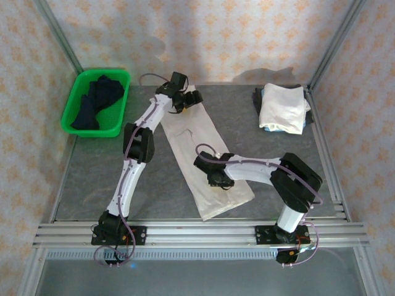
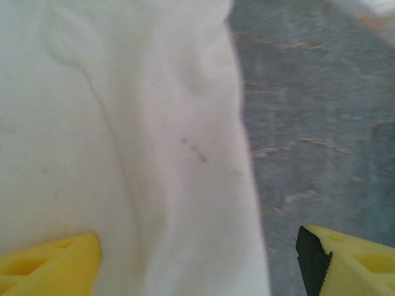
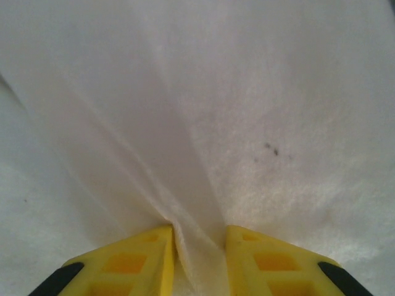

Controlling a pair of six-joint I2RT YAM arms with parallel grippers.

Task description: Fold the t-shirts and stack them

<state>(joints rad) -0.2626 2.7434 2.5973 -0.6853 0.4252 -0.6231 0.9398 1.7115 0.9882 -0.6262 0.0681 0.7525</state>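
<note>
A white t-shirt [image 1: 199, 143], folded into a long strip, lies slantwise across the grey table. My left gripper [image 1: 187, 98] hovers at its far end with the jaws wide apart. In the left wrist view the cloth [image 2: 123, 123] lies flat beneath the left gripper [image 2: 194, 264], its right edge running between the yellow fingers [image 2: 55, 262]. My right gripper [image 1: 217, 179] sits over the strip's near half. It is part open around a raised fold of the t-shirt [image 3: 259, 92], the fold loose in the right gripper [image 3: 197, 250]. A stack of folded t-shirts [image 1: 282, 106] rests at the back right.
A green plastic basket [image 1: 75, 83] holding dark clothes [image 1: 95, 102] stands at the back left. Metal frame posts and patterned walls enclose the table [image 1: 92, 166]. A rail runs along the near edge by the arm bases.
</note>
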